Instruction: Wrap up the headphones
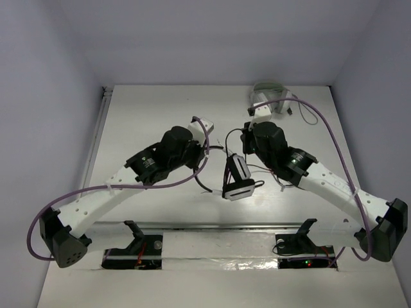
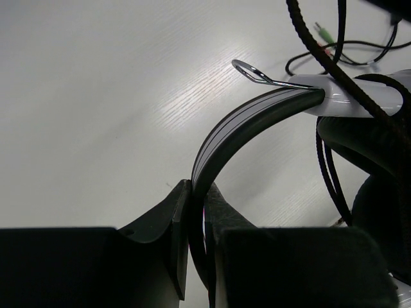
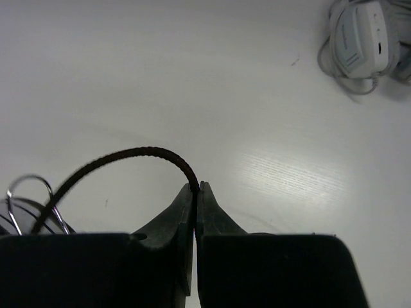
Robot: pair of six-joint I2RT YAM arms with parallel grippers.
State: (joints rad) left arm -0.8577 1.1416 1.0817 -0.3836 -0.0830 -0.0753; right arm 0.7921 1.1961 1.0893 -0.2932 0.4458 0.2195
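Reaching in from the near left corner of the tabletop (image 1: pixel 160 109), the left arm (image 1: pixel 115 192) is a white perforated link ending in a bulky black wrist; the left gripper (image 2: pixel 198 192) is clamped tight on the headband (image 2: pixel 237 128), its two matte black wedge-shaped fingers pressed on either flat face of the band; the headband is a thin, smooth strip, black with a pale edge, curving up and away to the right in the left wrist view; where it ends, a loop of thin bright wire (image 2: pixel 247 69) sticks out of a glossy white ear cup (image 2: pixel 366 96); the headphones (image 1: pixel 237 179) hang above the middle of the tabletop, between the two wrists, the white-and-black cups clear of the surface; the cable (image 3: pixel 122 156) is thin, black and braided with a rough woven texture, and it arcs up from the lower left of the right wrist view into the right gripper (image 3: pixel 195 187), whose dark tapered fingers are closed on it with only the cable between them; the right arm (image 1: pixel 334 189) stretches back to the near right corner; near the far right corner lies a pair of pale grey headphones (image 1: pixel 270 96), rounded and smooth, well apart from the gripped pair.
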